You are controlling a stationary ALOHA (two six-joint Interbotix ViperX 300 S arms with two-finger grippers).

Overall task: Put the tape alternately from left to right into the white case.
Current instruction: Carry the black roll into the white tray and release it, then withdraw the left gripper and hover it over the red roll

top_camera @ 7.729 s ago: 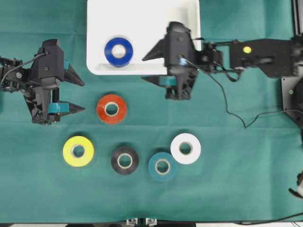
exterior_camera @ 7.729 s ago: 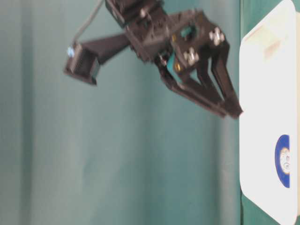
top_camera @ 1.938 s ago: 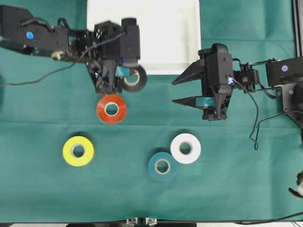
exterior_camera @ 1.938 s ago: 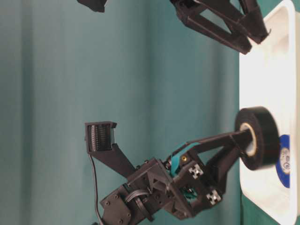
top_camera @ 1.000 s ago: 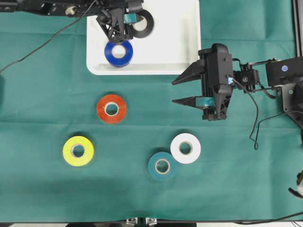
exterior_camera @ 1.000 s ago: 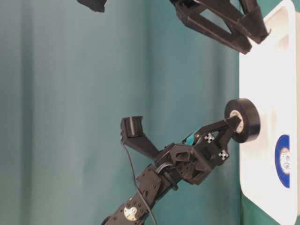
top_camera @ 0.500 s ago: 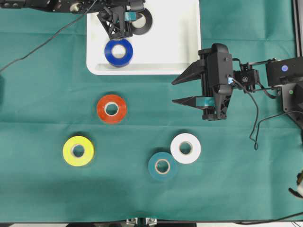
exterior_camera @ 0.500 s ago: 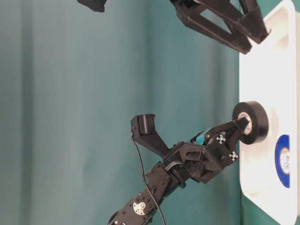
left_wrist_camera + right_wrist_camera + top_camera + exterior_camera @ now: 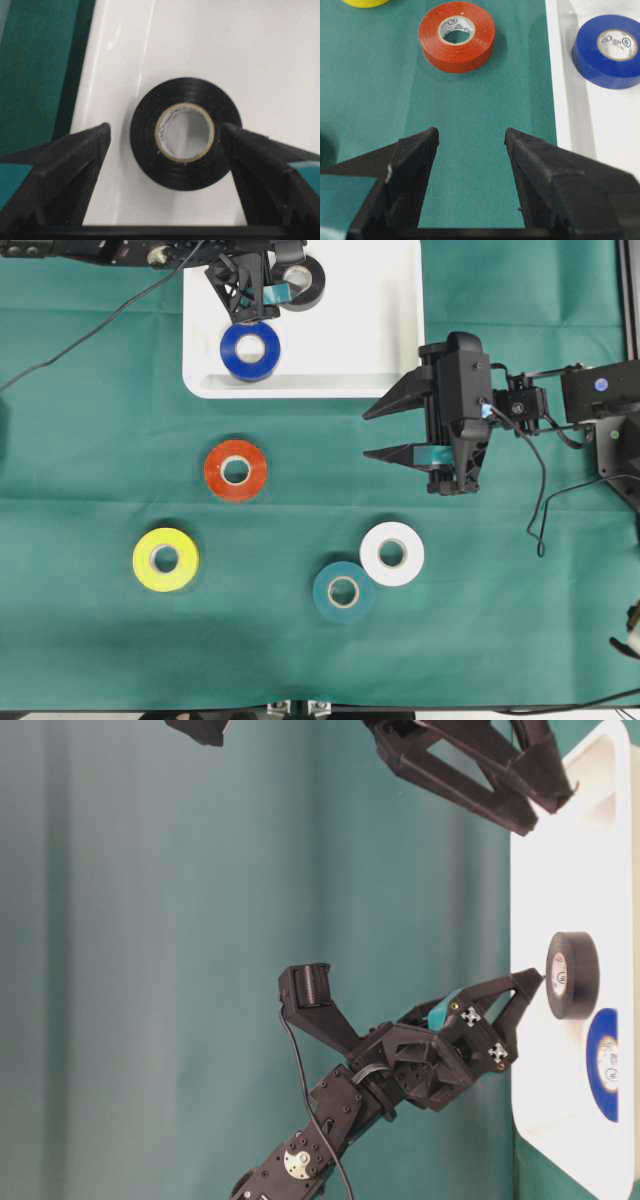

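Our left claw (image 9: 167,150) has just spread wide and let go of the small round black roll of tape (image 9: 186,133). It now lies flat in the shallow white rectangular plastic case (image 9: 390,330), upper middle of the overhead frame, above the blue roll (image 9: 251,350). Two rolls are delivered. Our right claw (image 9: 385,432) hangs wide and empty over the green desk (image 9: 100,420).

Left gripper (image 9: 167,137) apparently spread wide, right gripper (image 9: 470,137) agape, both arms outstretched.
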